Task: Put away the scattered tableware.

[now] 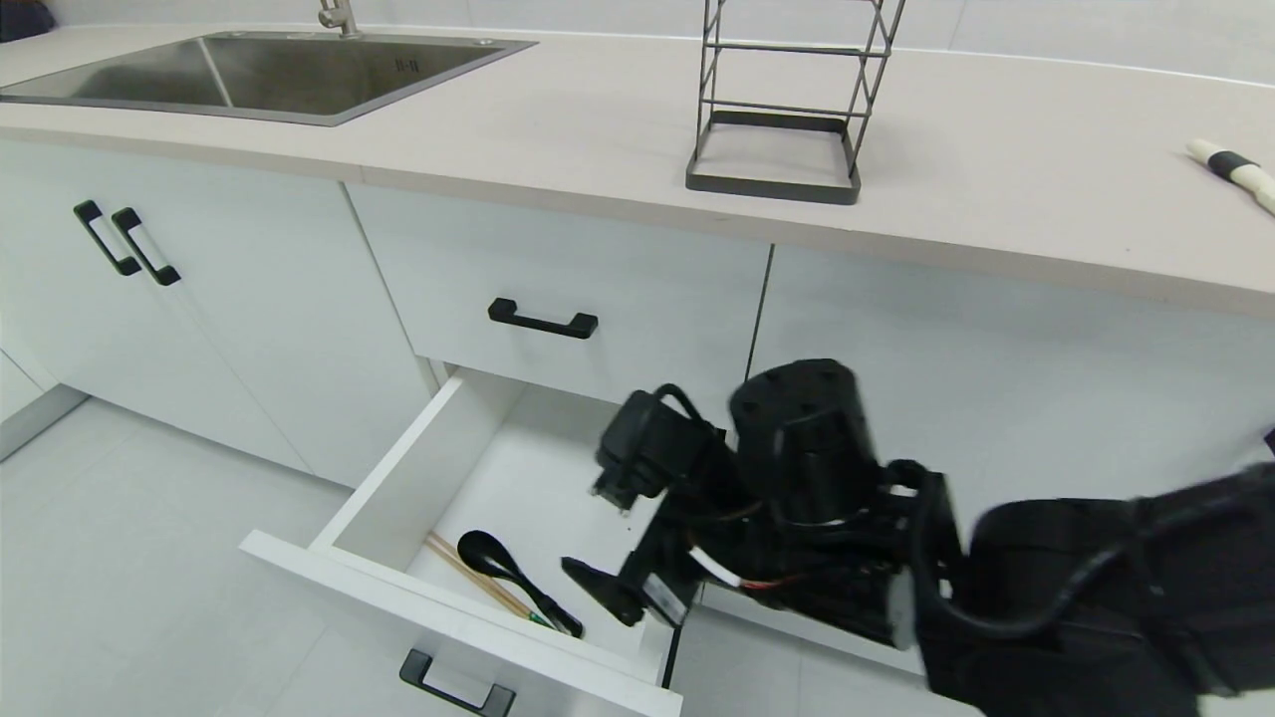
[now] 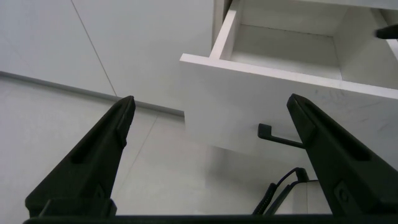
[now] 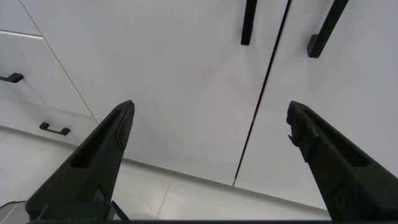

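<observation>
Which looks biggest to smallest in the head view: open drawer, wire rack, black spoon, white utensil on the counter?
1. open drawer
2. wire rack
3. black spoon and white utensil: these look alike, and the picture's edge cuts off the utensil, so they stay unranked.

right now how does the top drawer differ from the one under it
The top drawer is shut, flush with the cabinet front; the lower drawer is pulled well out. Nothing of the top drawer's inside shows, while the lower drawer holds wooden chopsticks and a black spoon. Both have white fronts and black bar handles.
</observation>
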`<state>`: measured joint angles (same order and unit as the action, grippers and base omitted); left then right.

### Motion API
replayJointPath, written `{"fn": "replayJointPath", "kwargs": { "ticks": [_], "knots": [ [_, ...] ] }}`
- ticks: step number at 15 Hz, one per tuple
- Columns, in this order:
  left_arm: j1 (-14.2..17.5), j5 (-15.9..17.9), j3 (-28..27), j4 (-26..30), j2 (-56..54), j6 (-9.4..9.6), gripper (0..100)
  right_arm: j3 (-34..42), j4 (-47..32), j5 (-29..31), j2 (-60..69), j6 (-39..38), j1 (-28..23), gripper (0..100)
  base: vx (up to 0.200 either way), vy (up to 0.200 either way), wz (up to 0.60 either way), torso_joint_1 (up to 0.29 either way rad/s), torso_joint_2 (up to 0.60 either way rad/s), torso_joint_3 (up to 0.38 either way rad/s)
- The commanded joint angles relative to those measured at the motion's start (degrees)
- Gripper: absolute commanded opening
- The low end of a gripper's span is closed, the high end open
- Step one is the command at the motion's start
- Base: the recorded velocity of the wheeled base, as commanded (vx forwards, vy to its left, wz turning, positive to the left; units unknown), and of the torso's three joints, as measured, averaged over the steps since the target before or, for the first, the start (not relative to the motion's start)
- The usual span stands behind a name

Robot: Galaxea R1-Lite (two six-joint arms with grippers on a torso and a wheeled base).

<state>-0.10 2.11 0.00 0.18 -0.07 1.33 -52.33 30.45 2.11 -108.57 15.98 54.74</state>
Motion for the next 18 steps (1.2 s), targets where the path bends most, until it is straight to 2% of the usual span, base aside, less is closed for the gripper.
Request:
{"fn": "replayJointPath", "kwargs": {
  "ticks": [1, 2, 4, 9, 13, 14, 15, 16, 17, 18],
  "knots": [
    [0.0, 0.0, 0.0, 0.0, 0.1, -0.01, 100, 19.7, 3.0, 0.3, 22.6, 0.0, -4.7, 100, 0.0, 0.0, 0.0, 0.0, 0.0, 0.0],
    [0.0, 0.0, 0.0, 0.0, 0.1, -0.01, 100, 21.4, 2.9, 0.1, 25.1, 0.1, -5.3, 100, 0.0, 0.0, 0.0, 0.0, 0.0, 0.0],
    [0.0, 0.0, 0.0, -0.1, 0.1, -0.01, 100, 29.0, -1.6, -1.0, 37.7, 0.2, -9.8, 100, 0.0, 0.0, 0.0, 0.0, 0.0, 0.0],
    [0.0, 0.0, 0.0, 0.0, 0.1, -0.01, 100, 34.2, -3.9, -2.5, 47.3, 0.1, -11.7, 100, 0.0, 0.0, 0.0, 0.0, 0.0, 0.0],
    [0.0, 0.0, 0.0, 0.0, 0.1, -0.01, 100, 46.4, -5.0, -1.8, 69.8, -0.6, -18.3, 100, 0.0, 0.0, 0.0, 0.0, 0.0, 0.0],
    [0.0, 0.0, 0.0, 0.0, 0.1, -0.01, 100, 48.4, -6.9, -1.1, 76.2, -2.0, -21.2, 100, 0.0, 0.0, 0.0, 0.0, 0.0, 0.0],
    [0.0, 0.0, 0.0, 0.0, 0.1, -0.01, 100, 48.9, -13.9, 0.1, 86.0, -2.7, -27.1, 100, 0.0, 0.0, 0.0, 0.0, 0.0, 0.0],
    [0.0, 0.0, 0.0, 0.0, 0.1, -0.01, 100, 47.9, -18.3, 0.1, 89.6, -2.7, -29.5, 100, 0.0, 0.0, 0.0, 0.0, 0.0, 0.0],
    [0.0, 0.0, 0.0, 0.0, 0.1, -0.01, 100, 42.9, -26.0, 0.1, 93.3, -2.6, -33.5, 100, 0.0, 0.0, 0.0, 0.0, 0.0, 0.0],
    [0.0, 0.0, 0.0, 0.0, 0.1, -0.01, 100, 41.2, -27.8, 0.1, 93.5, -2.5, -34.9, 100, 0.0, 0.0, 0.0, 0.0, 0.0, 0.0]
  ]
}}
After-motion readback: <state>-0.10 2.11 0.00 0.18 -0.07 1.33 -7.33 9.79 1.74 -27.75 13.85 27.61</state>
